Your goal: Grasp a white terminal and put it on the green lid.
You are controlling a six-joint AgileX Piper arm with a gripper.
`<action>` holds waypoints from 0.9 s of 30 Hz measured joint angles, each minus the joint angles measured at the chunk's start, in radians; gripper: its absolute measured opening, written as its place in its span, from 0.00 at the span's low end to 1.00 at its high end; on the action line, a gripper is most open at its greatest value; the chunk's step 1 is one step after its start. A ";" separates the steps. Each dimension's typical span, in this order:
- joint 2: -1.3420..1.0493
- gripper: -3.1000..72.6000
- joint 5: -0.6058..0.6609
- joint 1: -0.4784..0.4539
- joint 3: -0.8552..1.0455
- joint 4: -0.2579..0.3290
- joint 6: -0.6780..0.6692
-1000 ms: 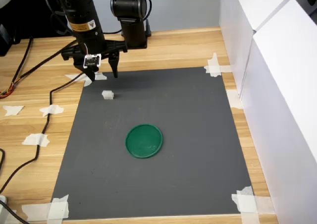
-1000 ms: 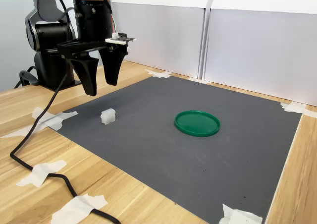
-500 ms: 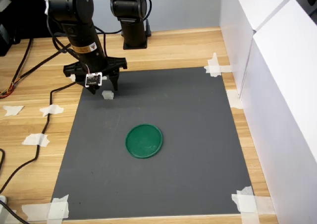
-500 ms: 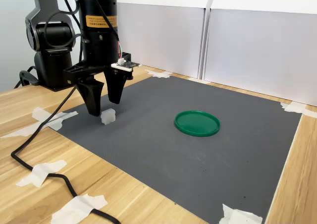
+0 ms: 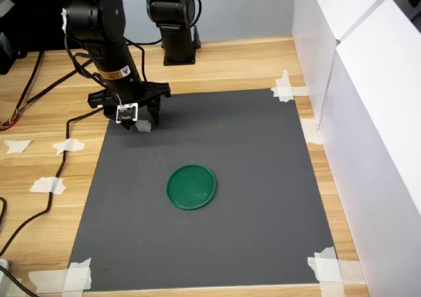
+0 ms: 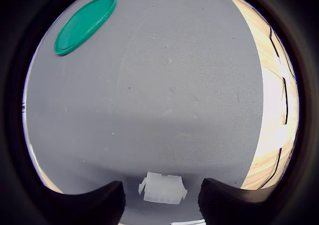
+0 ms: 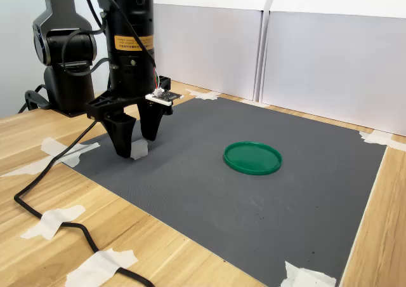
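The white terminal [image 5: 143, 125] [image 7: 140, 148] [image 6: 163, 187] rests on the dark grey mat [image 5: 217, 179], near the mat's far left corner in the first exterior view. My gripper [image 5: 139, 120] [image 7: 137, 143] [image 6: 160, 186] is lowered over it and open, one finger on each side of the block. The wrist view shows a gap between each dark finger [image 6: 97, 202] and the block. The green lid [image 5: 191, 186] [image 7: 252, 157] [image 6: 84, 24] lies flat near the middle of the mat, well apart from the terminal, with nothing on it.
White foam panels [image 5: 368, 93] wall off the first exterior view's right side. Torn white tape strips [image 5: 285, 87] pin the mat's corners to the wooden table [image 5: 39, 152]. A black cable [image 5: 59, 165] trails over the wood on the first exterior view's left. The arm's base [image 5: 174, 27] stands behind the mat.
The gripper has come down from above the mat's corner and now straddles the white terminal. The terminal and the lid have not moved.
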 joint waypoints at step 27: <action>-0.005 0.45 0.091 0.064 -0.234 0.008 -0.013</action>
